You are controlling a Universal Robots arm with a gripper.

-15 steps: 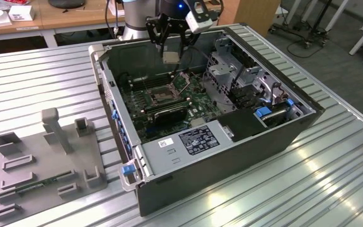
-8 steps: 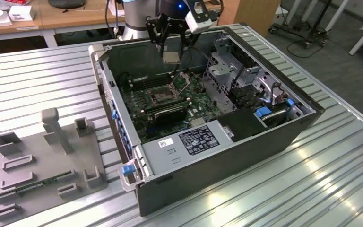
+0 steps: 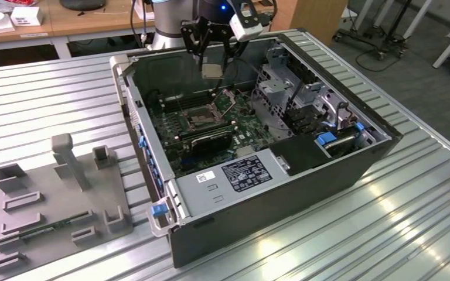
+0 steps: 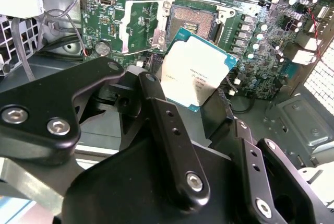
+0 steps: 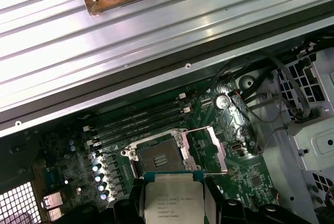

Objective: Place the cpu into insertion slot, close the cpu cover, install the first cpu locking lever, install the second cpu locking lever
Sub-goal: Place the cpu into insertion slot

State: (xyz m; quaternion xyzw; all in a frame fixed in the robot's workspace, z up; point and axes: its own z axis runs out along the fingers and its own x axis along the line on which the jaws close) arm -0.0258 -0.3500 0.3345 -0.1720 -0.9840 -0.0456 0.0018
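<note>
Your hand [image 3: 209,65] is clamped on the cpu [image 4: 195,72] by two opposite edges, holding it in the air above the board, short of the slot [image 4: 194,20]. The cover [image 4: 136,23] is swung open beside the slot. I'd judge the chip light, stiff and slick, with a delicate underside. Gripping by the edges suits it, so squeeze gently and keep it level.

A ribbed aluminium table [image 3: 45,99] caught glare; a wooden desk [image 3: 92,20] stood far at the exterior view's left, grey floor [image 3: 412,64] at its right.
</note>
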